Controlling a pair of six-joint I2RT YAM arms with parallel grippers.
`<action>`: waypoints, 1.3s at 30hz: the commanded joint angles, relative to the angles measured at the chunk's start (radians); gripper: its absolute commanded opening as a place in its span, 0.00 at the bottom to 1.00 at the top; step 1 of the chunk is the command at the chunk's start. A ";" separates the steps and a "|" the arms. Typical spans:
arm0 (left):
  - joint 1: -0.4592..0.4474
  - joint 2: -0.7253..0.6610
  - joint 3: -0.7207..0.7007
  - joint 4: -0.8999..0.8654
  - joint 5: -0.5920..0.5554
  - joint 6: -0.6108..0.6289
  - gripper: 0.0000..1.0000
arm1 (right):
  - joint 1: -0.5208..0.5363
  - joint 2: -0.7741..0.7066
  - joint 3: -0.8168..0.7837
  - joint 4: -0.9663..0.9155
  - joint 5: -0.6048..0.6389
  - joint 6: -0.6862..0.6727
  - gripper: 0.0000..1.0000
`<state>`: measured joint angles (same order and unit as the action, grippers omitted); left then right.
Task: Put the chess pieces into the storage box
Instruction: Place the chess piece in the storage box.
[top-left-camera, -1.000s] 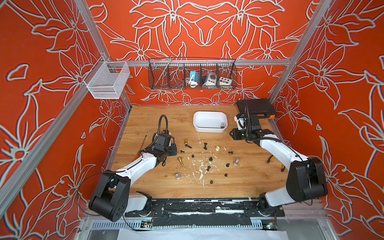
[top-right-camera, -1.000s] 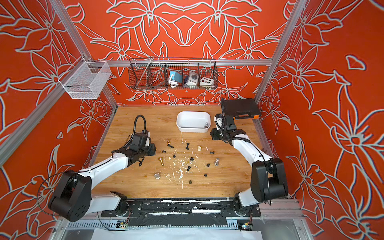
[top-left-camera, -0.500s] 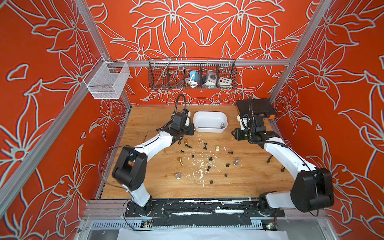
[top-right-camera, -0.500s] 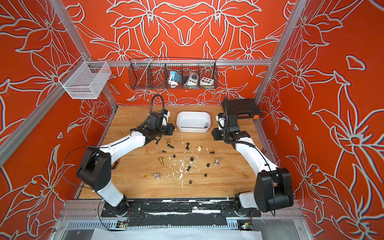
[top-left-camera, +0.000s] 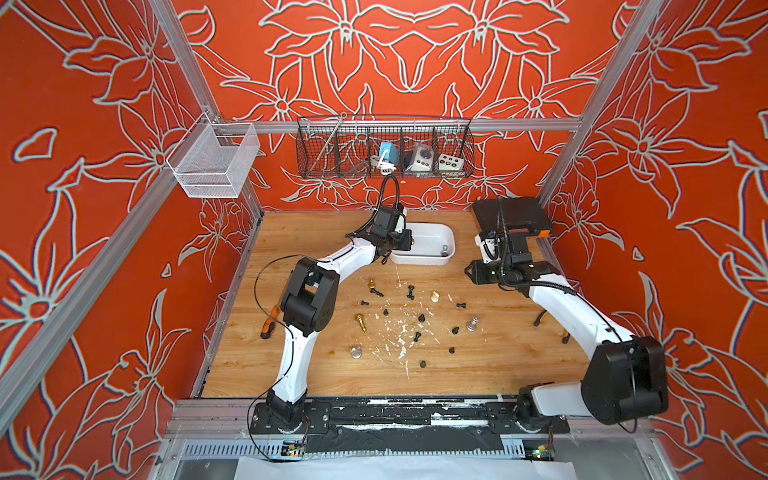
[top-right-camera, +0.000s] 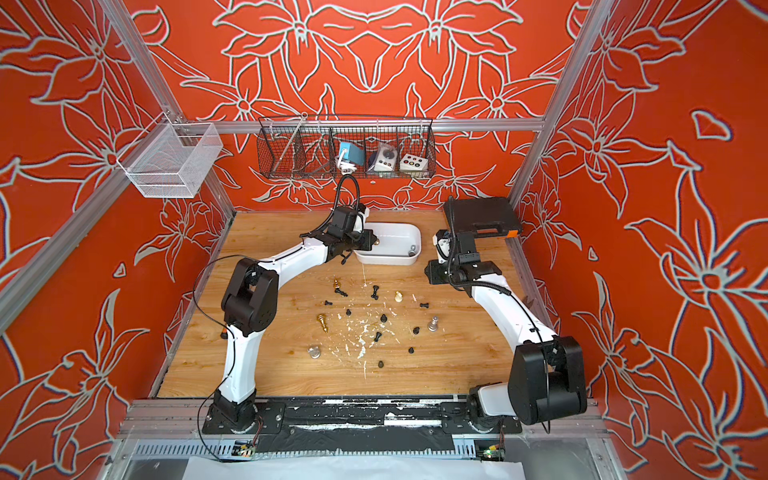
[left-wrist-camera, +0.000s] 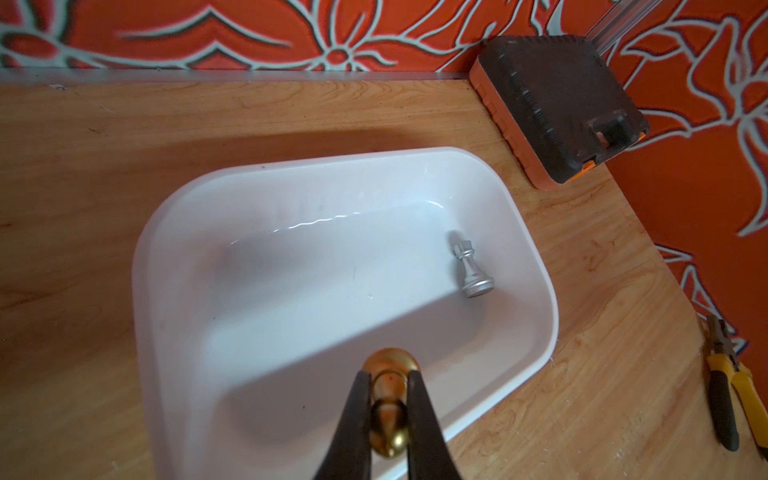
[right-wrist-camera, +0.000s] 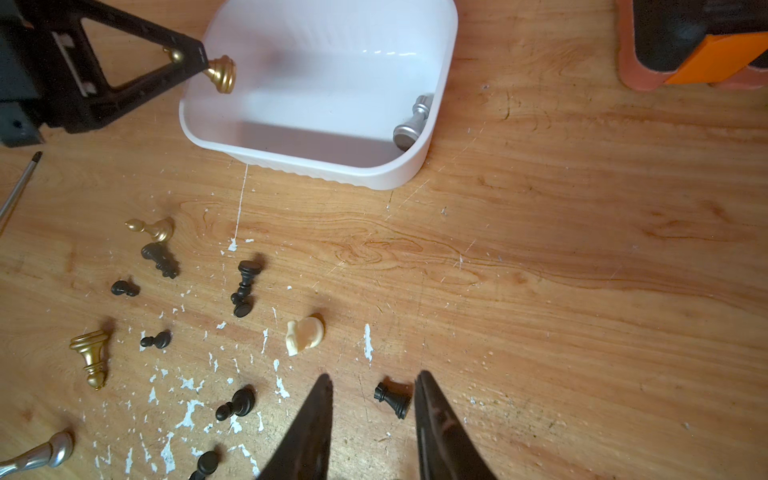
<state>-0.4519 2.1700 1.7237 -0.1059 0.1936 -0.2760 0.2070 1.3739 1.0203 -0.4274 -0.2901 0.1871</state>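
L gripper is pinching a gold chess piece tight btwn its fingers, holding it over the left end of the white storage box. Box is sitting toward the back of the wooden table, w/ one silver piece lying on its side by the right wall. R gripper is hanging partly open, nothing clamped, over the table right of the box. A small black piece is lying on the wood, showing btwn its fingers in the wrist view. Other chess pieces are lying scattered mid-table in front of the box: gold, silver, a cream piece, mostly small black.
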 joint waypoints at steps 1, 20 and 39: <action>-0.001 0.029 0.026 -0.020 0.010 0.021 0.11 | -0.007 0.008 0.035 -0.027 -0.006 -0.021 0.36; 0.074 0.040 -0.024 -0.026 0.028 0.050 0.22 | -0.007 0.018 0.066 -0.040 -0.019 -0.014 0.36; 0.074 -0.070 -0.058 0.002 0.059 0.046 0.30 | -0.007 0.019 0.057 -0.034 -0.015 -0.012 0.36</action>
<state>-0.3748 2.1735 1.6676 -0.1184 0.2317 -0.2390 0.2070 1.3834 1.0637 -0.4500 -0.2939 0.1852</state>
